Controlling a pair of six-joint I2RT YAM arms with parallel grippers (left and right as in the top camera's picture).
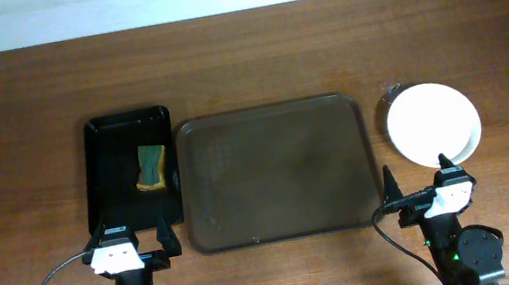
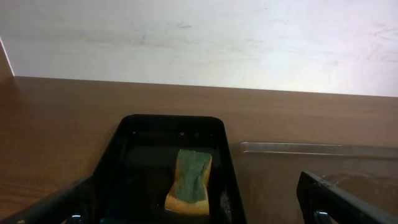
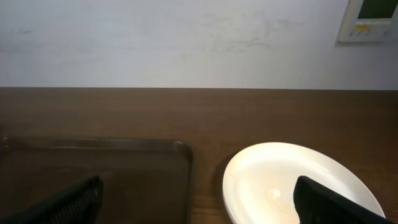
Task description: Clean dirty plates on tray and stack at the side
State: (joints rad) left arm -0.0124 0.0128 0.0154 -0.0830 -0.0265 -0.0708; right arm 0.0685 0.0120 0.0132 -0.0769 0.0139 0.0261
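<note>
To the right of the large dark brown rectangular tray (image 1: 280, 174), just beside its rim, a round white shallow plate lies on the wooden table (image 1: 243, 63). Left of it, a smaller black tray (image 1: 98, 176) holds a green-and-yellow sponge (image 1: 150, 167). The left gripper (image 1: 132, 231) sits at the black tray's near edge and the right gripper (image 1: 417, 177) at the plate's near edge, both with fingers spread apart and holding nothing.

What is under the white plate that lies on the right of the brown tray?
Past the plate, at its upper left edge, something clear and glassy shows. Whether more lies beneath, and whether it is clean, is covered.
</note>
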